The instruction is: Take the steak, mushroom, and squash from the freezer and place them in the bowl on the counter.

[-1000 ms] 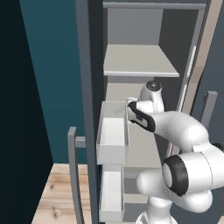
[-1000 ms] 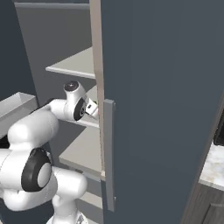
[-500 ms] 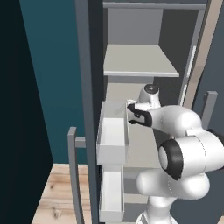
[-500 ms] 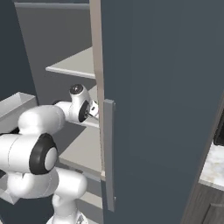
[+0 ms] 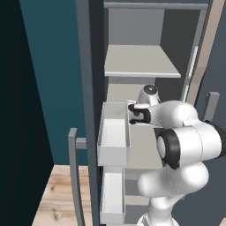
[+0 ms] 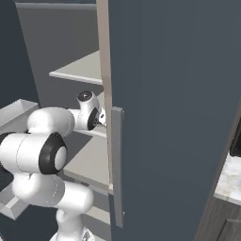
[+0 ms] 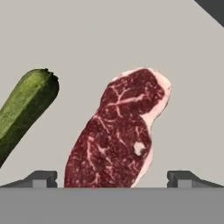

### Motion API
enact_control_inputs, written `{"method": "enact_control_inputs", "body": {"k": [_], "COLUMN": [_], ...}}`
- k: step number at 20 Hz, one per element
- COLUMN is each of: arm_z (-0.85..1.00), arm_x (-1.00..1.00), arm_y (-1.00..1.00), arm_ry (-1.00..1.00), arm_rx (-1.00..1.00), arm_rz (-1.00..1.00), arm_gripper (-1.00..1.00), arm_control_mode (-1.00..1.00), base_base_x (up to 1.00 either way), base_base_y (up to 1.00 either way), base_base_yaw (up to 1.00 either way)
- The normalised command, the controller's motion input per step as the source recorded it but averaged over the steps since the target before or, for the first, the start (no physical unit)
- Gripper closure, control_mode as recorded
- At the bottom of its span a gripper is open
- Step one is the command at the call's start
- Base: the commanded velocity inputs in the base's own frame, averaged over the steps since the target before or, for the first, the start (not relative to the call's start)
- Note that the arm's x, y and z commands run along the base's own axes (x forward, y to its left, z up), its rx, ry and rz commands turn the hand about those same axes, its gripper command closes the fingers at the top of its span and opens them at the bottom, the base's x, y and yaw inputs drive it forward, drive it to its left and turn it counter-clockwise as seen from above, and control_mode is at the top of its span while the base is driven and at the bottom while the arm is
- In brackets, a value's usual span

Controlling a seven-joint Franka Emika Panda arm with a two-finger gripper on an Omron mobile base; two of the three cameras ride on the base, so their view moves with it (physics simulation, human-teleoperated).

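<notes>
The freezer [image 5: 145,66] stands open, and the white arm reaches into it over a pale grey shelf [image 5: 142,62]. In the hand view the gripper [image 7: 111,177] looks down at the steak [image 7: 118,131], a flat red slab with white marbling lying on the pale shelf floor. The two dark fingertips [image 7: 41,178] stand wide apart, one on either side of the near end of the steak, and nothing is held between them; the hand is fully spread and empty. Whether the tips touch the meat cannot be told.

Just to the left of the steak in the hand view lies the squash [image 7: 24,111], dark green and oblong, set at a slant and apart from the meat, with bare shelf between the two.

In the left base view the open door carries white bins [image 5: 114,134] on its inner side, close to the left of the arm's wrist, with a grey bar handle [image 5: 74,176] nearer the camera. In the right base view the neighbouring dark grey door [image 6: 174,108] with its own handle [image 6: 117,164] stands in front of the shelves and partly hides the hand. A strip of marbled counter [image 6: 228,176] shows at the far right.
</notes>
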Motion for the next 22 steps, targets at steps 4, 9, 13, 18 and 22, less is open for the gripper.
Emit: {"method": "enact_control_inputs", "body": {"k": [4,9,13,18,22], "arm_z": [-0.01,-0.15,-0.21,-0.43,-0.88], "arm_x": [0.22,0.24,0.28,0.18,-0.01], "arm_y": [0.00,0.00,0.00,0.00,0.00], "arm_ry": [0.04,0.03,0.02,0.02,0.00], "arm_rx": [0.00,0.00,0.00,0.00,0.00], "arm_rz": [0.00,0.00,0.00,0.00,-0.01], "arm_gripper": [-1.00,-1.00,-1.00,-1.00,-1.00], "arm_control_mode": [-1.00,-1.00,-1.00,-1.00,-1.00], "base_base_x": [0.00,0.00,0.00,0.00,0.00], "base_base_y": [0.00,0.00,0.00,0.00,0.00], "base_base_yaw": [0.00,0.00,0.00,0.00,0.00]}}
